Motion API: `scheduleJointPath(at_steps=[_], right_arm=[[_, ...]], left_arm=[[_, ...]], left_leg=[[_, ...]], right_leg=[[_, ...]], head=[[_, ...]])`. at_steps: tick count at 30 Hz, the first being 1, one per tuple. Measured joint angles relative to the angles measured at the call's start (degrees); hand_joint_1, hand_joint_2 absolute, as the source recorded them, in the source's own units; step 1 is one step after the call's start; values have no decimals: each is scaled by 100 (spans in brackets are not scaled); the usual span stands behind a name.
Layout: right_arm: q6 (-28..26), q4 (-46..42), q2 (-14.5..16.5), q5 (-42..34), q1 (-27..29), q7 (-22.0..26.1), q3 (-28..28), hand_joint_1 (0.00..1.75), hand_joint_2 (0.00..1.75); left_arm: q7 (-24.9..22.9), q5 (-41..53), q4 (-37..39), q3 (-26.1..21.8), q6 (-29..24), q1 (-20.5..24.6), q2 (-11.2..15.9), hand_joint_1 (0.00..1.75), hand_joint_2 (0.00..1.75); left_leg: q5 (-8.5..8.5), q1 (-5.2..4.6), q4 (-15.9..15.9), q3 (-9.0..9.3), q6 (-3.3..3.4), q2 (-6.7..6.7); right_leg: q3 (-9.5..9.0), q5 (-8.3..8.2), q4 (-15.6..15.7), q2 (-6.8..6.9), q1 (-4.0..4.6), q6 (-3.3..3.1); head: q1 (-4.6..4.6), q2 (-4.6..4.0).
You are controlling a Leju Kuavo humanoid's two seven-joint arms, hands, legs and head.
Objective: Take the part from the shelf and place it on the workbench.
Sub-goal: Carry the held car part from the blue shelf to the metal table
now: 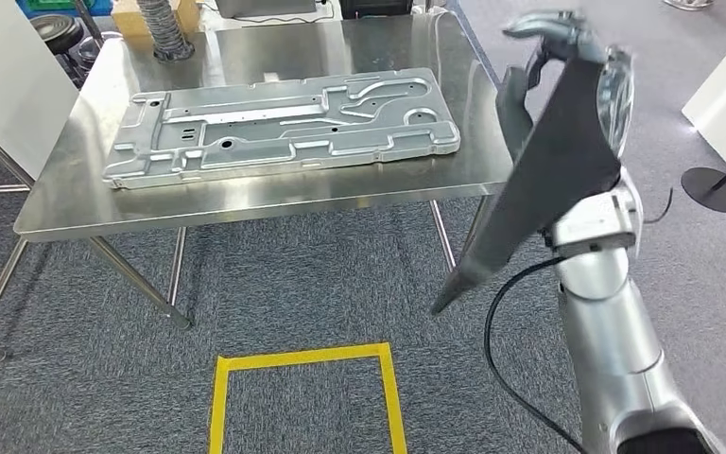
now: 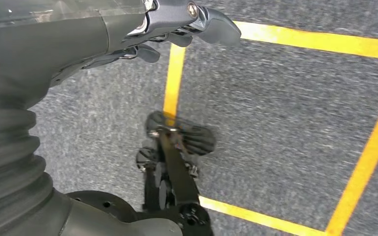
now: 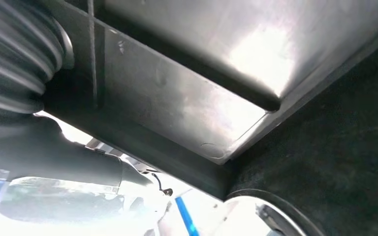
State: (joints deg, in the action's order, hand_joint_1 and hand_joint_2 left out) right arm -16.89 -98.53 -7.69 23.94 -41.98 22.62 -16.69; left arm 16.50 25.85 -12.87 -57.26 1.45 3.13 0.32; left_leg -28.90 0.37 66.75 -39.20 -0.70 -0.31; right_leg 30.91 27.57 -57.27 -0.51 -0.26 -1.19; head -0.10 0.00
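My right hand [image 1: 541, 59] is raised beside the right end of the steel workbench [image 1: 246, 203] and grips the upper end of a dark flat sheet part [image 1: 553, 165]. The part hangs tilted, its lower tip pointing down toward the floor in front of the bench. Close up in the right wrist view, the part's dull metal face [image 3: 187, 98] has a folded edge. A large silver stamped panel [image 1: 284, 123] lies flat on the bench top. My left hand [image 2: 177, 29] hangs over the carpet, fingers apart, holding nothing.
A yellow tape square [image 1: 302, 397] marks the grey carpet in front of the bench. A grey ribbed hose [image 1: 163, 28] stands at the bench's far edge. A black round stand base [image 1: 716, 187] sits on the floor at the right.
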Motion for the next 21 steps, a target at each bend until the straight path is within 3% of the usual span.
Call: scheduleJointPath(at_steps=[1,3,7,9,11,12,13,14,16,18,21], right_arm=[[50,140,39,28,-230,-71,1,175,175],[150,435,113,77,-673,-198,-4,175,175],[260,948,227,113,-1306,-305,-24,175,175],[284,1183,279,115,-1535,-306,-50,175,175],[319,1410,329,115,-1662,-308,-92,175,175],[333,1520,357,116,-1691,-313,-119,175,175],[343,1620,383,116,-1719,-318,-147,175,175],[346,1715,412,118,-1757,-323,-176,175,175],[347,1901,456,127,-1872,-344,-224,175,175],[341,2092,507,156,-2000,-390,-274,175,175],[329,2298,597,197,-2133,-424,-341,175,175]], left_arm=[[0,5,0,-5,8,0,4,0,175],[5,19,0,-16,23,4,11,0,175],[18,49,0,-25,28,22,12,0,175],[21,60,0,-27,30,31,12,0,175],[21,68,0,-30,31,39,12,0,175],[21,72,0,-31,33,37,12,0,175],[20,75,0,-30,36,34,10,0,175],[20,83,0,-30,39,30,8,0,175],[23,102,2,-28,48,29,-7,0,175],[28,122,5,-28,57,35,-22,0,175],[36,143,7,-28,61,46,-28,0,175]], left_leg=[[279,-11,-369,83,26,4],[598,-41,-795,190,91,7],[569,-30,-904,340,220,-10],[514,-16,-937,448,260,-15],[428,-14,-939,534,275,-17],[377,-14,-938,592,274,-23],[323,-14,-938,661,271,-31],[264,-14,-937,741,263,-41],[142,-24,-931,897,234,-54],[31,-39,-944,988,175,-64],[-30,-44,-922,1070,71,-64]], right_leg=[[-65,55,-6,-5,8,19],[-141,144,-1,-14,19,79],[-117,177,-228,-9,18,195],[235,328,-840,8,1,233],[750,602,-1551,16,-11,262],[933,677,-1709,18,-17,273],[1027,644,-1675,20,-20,278],[1024,474,-1441,21,-20,272],[870,-148,-649,25,3,218],[748,-536,-130,29,43,147],[635,-557,0,23,40,51]], head=[[1,-1],[1,-1],[12,0],[25,0],[32,0],[33,0],[34,0],[34,0],[37,0],[35,-1],[31,0]])
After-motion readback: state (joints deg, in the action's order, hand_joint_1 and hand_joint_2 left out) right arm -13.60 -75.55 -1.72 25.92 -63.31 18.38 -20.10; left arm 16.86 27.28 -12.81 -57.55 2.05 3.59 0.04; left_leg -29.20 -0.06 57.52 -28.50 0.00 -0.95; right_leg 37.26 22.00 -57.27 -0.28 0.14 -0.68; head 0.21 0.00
